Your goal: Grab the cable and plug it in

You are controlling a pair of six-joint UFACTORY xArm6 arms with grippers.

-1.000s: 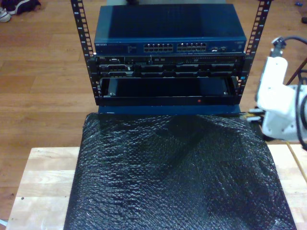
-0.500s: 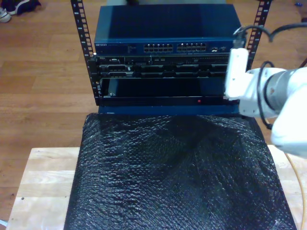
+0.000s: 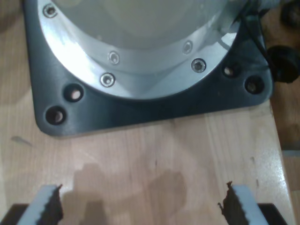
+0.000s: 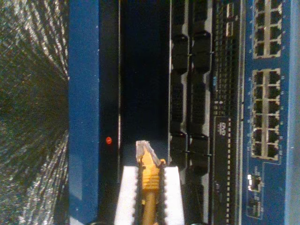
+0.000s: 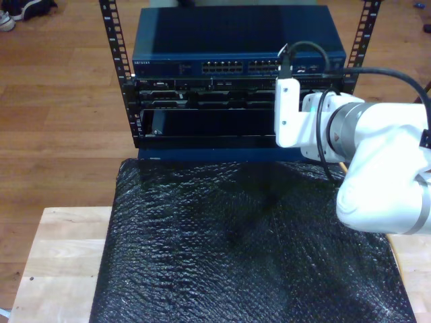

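Second wrist view, nearest the lens: my second gripper [image 4: 149, 187] has its white pads [image 4: 127, 197] pinching the orange-yellow cable [image 4: 149, 192] just behind its clear plug [image 4: 143, 149], so the plug juts free ahead of the pads and can enter a socket unobstructed. Beyond the plug lies the dark open bay of the rack [image 4: 140, 70] beside a small red indicator light [image 4: 108, 139], then rows of black server drive bays, and farthest off the blue network switch [image 4: 269, 112] with its banks of ports. Which port is meant I cannot tell; the plug seems aimed short of them. Seen from the exterior view, the white arm [image 5: 363, 148] reaches from that view's right across the black bubble-wrap mat [image 5: 236, 249] toward the rack. My first gripper [image 3: 140, 206] hangs spread wide over bare wood near a round metal arm base [image 3: 140, 56], parked clear, gripping nothing.
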